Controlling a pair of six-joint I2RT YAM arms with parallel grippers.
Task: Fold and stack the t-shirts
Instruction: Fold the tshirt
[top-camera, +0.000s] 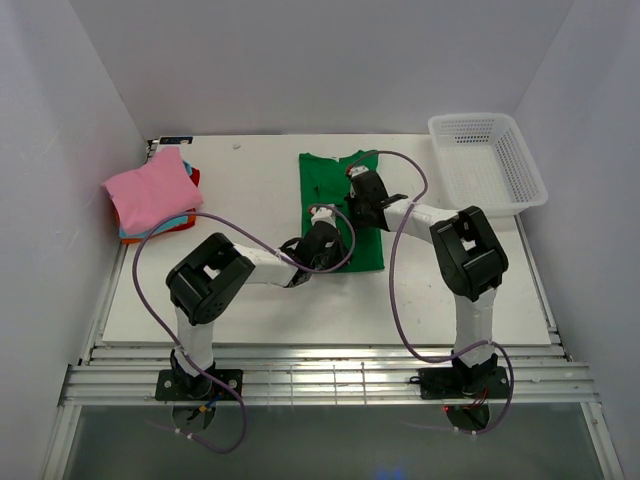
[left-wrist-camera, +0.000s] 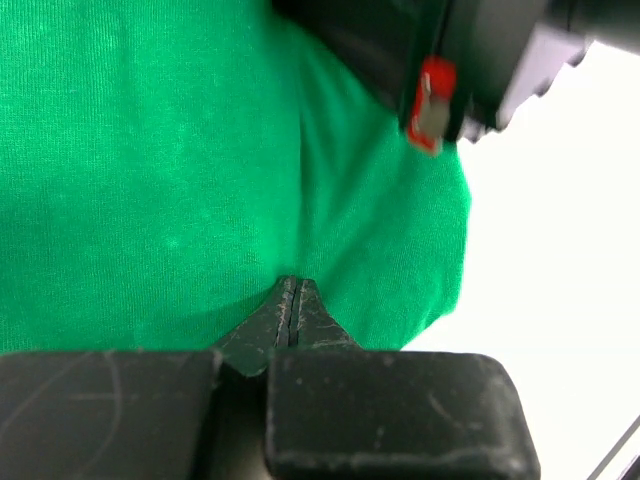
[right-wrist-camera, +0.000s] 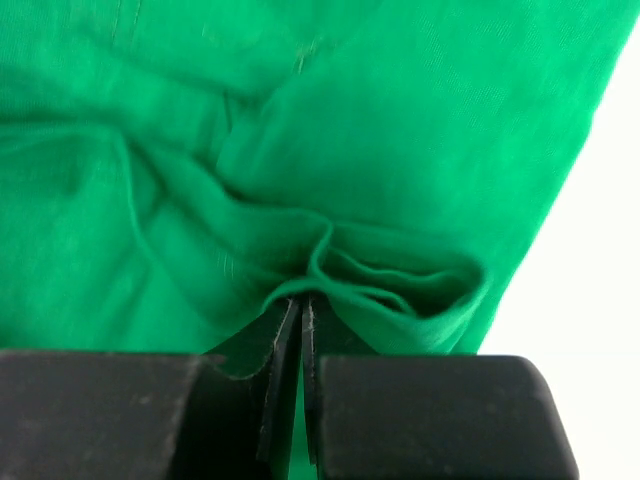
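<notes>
Far out to the left of the left jaws, at the desk's (top-camera: 250, 300) back corner, sits a stack (top-camera: 150, 200) of folded shirts. A pink shirt (top-camera: 148, 188) lies on top, and the edges of a teal-blue shirt (top-camera: 187, 164) and an orange-red shirt (top-camera: 194, 178) peek out beneath it. A small dark object (top-camera: 172, 139) lies just behind the stack, too small to read anything on it.

The left arm (top-camera: 250, 265) reaches in over the near part of the green shirt (top-camera: 325, 185), which lies spread lengthwise in the middle of the desk. The left jaws are pressed together to a hairline slit and their tips are nipped onto the green shirt (left-wrist-camera: 150, 150). A soft crease runs away from the tips across the cloth. Up and to the right of those tips hangs a black housing (left-wrist-camera: 380, 40) with a small red tab (left-wrist-camera: 432, 105) on it. The tab is blurred, and no lettering can be made out. The shirt's edge curves round just right of the jaws, with bare white desk past it.

The right arm (top-camera: 465, 255) comes in from the other side, beyond the left jaws and nearer the shirt's collar end. The right jaws are also closed tight — they hold a bunched fold of the green shirt (right-wrist-camera: 430, 110), whose cloth puckers into ridges directly at the tips and fans out above them.

Well off to the right of the right jaws, at the desk's far corner, a white mesh basket (top-camera: 495, 185) stands apart from the shirt. Purple cables (top-camera: 400, 300) loop from both arms.
</notes>
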